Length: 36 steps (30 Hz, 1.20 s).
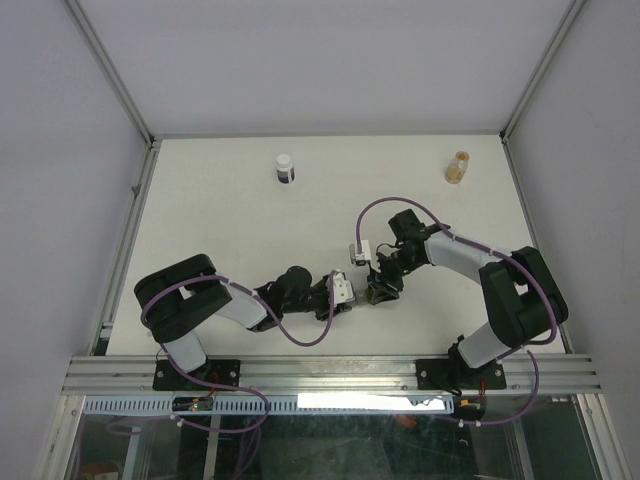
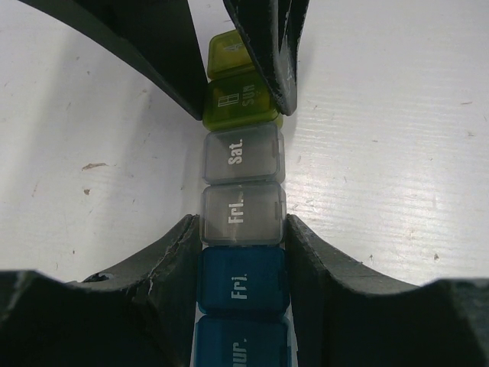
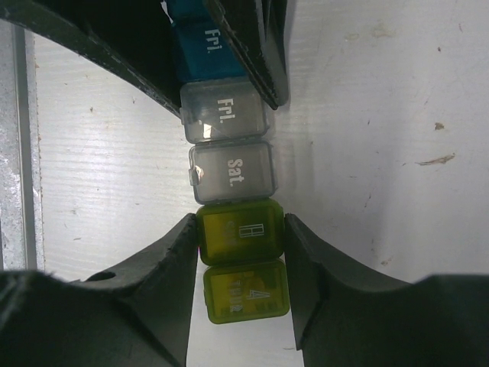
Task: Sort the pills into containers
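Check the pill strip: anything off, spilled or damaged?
No spill or damage visible. Two oddities: the containers carry "Fri." twice, on adjacent grey and blue compartments, and both the left gripper and the right gripper clamp that one strip from opposite ends.

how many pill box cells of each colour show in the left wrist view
blue cells: 2
grey cells: 2
yellow-green cells: 2
total: 6
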Available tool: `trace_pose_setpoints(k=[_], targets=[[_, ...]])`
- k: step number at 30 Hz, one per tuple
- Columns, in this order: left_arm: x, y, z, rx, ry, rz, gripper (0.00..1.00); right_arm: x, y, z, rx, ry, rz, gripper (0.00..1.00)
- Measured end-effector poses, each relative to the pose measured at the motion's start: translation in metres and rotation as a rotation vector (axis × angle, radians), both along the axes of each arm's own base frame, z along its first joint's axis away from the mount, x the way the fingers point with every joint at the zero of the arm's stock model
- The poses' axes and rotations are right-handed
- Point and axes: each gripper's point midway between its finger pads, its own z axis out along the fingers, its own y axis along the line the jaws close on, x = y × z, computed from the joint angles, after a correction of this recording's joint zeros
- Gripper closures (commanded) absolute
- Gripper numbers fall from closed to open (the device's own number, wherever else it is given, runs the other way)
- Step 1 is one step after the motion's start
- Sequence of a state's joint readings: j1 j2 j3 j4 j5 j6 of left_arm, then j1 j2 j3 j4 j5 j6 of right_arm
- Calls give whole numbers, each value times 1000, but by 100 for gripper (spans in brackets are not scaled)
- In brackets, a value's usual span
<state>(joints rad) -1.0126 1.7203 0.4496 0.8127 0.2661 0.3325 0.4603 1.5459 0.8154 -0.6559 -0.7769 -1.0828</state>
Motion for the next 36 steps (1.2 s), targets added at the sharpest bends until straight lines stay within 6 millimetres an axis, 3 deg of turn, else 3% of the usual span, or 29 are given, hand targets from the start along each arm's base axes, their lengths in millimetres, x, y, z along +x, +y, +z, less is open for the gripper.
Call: trace_pose_setpoints(k=[6,13,20,26,30,36], targets=[[0,0,0,7,-5,-4,99,-2,1,-1,6,-49,15,41],[-1,0,0,6,-3,-9,96,-12,3,-11,-7,-112,72,34],[-1,0,1,2,2,-5,90,-6,1,-13,-10,-170,69,43],[-1,1,1,-4,4,5,81,-2,-1,-13,-21,-208,73,64],[-2,2,1,-11,13,11,63,-2,-1,-13,-17,-215,82,71],[-4,3,3,-38,39,25,40,-4,0,-11,-9,-218,91,72]])
